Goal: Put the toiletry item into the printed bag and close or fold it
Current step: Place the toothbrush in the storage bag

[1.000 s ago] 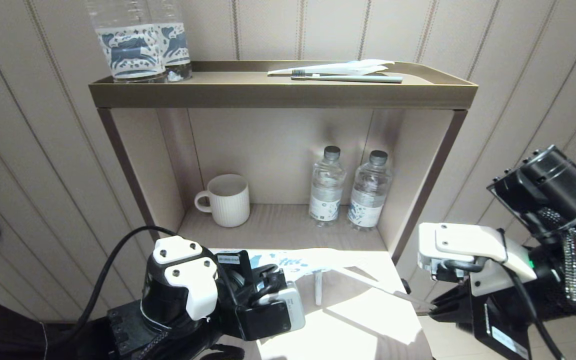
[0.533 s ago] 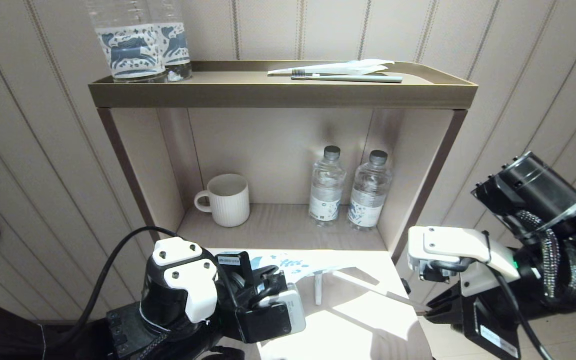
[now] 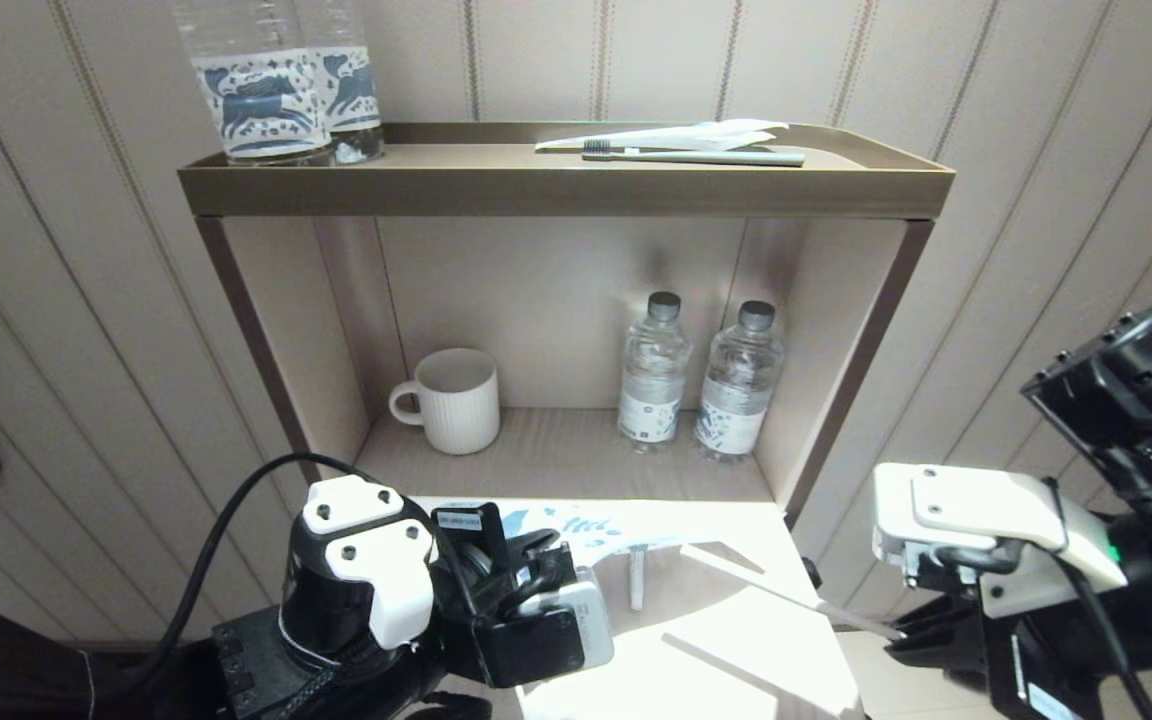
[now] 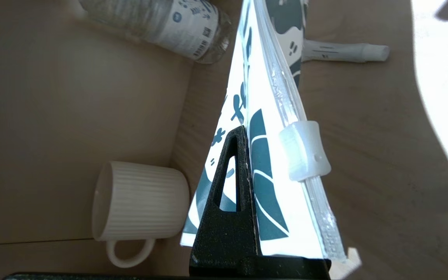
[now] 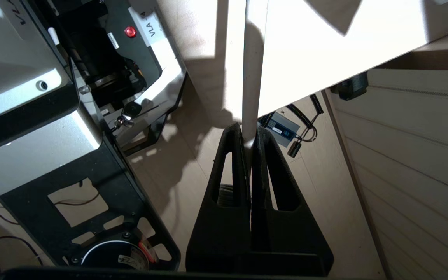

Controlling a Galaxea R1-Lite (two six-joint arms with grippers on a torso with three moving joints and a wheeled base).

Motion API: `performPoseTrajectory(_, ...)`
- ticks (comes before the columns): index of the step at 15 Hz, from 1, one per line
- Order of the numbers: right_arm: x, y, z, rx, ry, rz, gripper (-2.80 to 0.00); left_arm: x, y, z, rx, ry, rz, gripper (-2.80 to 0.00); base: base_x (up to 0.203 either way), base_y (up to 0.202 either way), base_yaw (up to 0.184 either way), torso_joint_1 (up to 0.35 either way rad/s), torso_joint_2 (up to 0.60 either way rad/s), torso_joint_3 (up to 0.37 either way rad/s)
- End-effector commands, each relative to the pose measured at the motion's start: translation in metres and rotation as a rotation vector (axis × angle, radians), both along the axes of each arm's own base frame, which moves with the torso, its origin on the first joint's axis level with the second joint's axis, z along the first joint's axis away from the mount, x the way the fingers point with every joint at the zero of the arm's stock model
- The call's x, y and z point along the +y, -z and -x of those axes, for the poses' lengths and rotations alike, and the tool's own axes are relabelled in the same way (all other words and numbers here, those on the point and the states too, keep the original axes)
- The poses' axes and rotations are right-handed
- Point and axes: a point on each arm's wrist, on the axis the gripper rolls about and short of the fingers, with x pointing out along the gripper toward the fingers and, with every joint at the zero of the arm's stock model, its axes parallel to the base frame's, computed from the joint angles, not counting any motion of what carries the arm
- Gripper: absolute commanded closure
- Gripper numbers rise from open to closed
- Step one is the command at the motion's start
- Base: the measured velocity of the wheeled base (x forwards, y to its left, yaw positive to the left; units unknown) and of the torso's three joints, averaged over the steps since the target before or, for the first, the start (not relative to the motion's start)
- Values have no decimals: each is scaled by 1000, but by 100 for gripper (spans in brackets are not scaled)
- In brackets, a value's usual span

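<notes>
Pinching: left claw (image 4: 247, 132) clamped on printed bag (image 4: 270, 116), right claw (image 5: 250, 132) on toothbrush (image 5: 252, 77).

The printed bag (image 4: 266, 155) is showing a glossy plastic film with a clear ribbed zip strip (its slider frosted). The mug (image 4: 138, 206) is looking matt and ribbed, the shelf (image 3: 566, 455) is showing a smooth wood grain, and the jaws are looking rough matt black.
</notes>
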Motion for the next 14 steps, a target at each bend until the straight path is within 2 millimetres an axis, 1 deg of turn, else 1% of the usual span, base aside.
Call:
performPoseTrajectory(1,-6,1,9,-5,-2,-2,0,-1,0,-1,-23,5,-7,0,0,0,0,0,0,0)
performPoseTrajectory(4,-8,9,13,17,0,11,0,-3,-1,2,-67,5,-23,0,0,0,0,0,0,0)
performPoseTrajectory(7,-12,8,15,9,12,5,0,-2,5,10,-61,25,-46,0,0,0,0,0,0,0)
performPoseTrajectory(14,-8,14,8,39,13,23,0,-1,17,14,-54,46,-104,0,0,0,0,0,0,0)
